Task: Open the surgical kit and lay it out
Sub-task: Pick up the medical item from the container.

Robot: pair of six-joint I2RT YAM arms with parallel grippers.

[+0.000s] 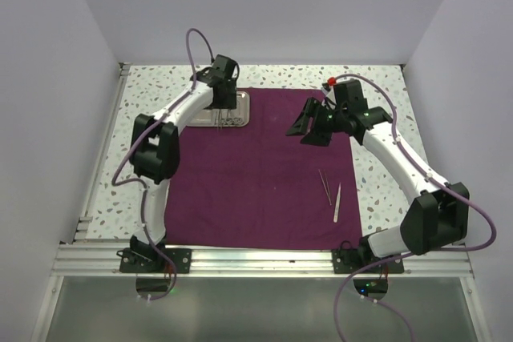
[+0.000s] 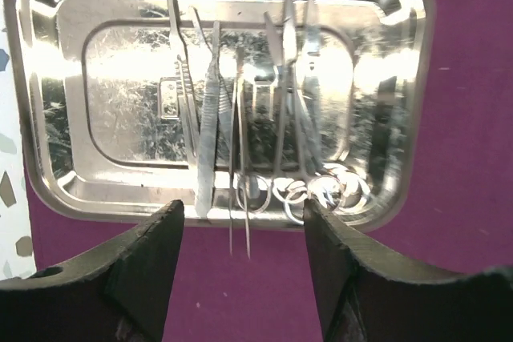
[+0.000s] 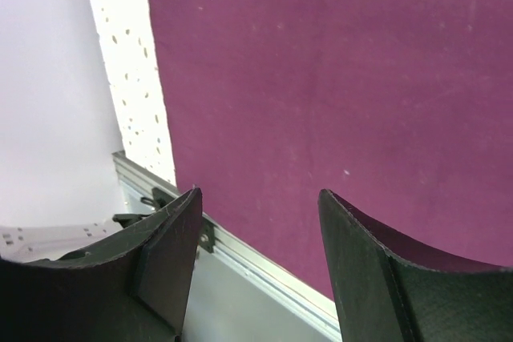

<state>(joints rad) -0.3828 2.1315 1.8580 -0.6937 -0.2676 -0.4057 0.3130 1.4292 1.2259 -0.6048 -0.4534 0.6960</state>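
The dark purple cloth wrap (image 1: 256, 190) lies spread flat on the table. The shiny steel tray (image 1: 242, 100) sits on its back left corner. In the left wrist view the tray (image 2: 64, 78) holds several silver instruments, among them ring-handled scissors (image 2: 309, 118) and flat forceps (image 2: 208, 134). Thin tweezers (image 2: 239, 226) stick out over its near rim. My left gripper (image 2: 243, 207) hovers open over that rim, gripping nothing. My right gripper (image 1: 309, 127) hangs open above the cloth (image 3: 321, 78), empty. Two thin silver instruments (image 1: 325, 185) (image 1: 337, 203) lie on the cloth at the right.
Speckled white tabletop (image 1: 332, 154) shows around the cloth. An aluminium rail (image 1: 256, 258) runs along the near edge. White walls (image 1: 48, 102) close the space at the left, back and right.
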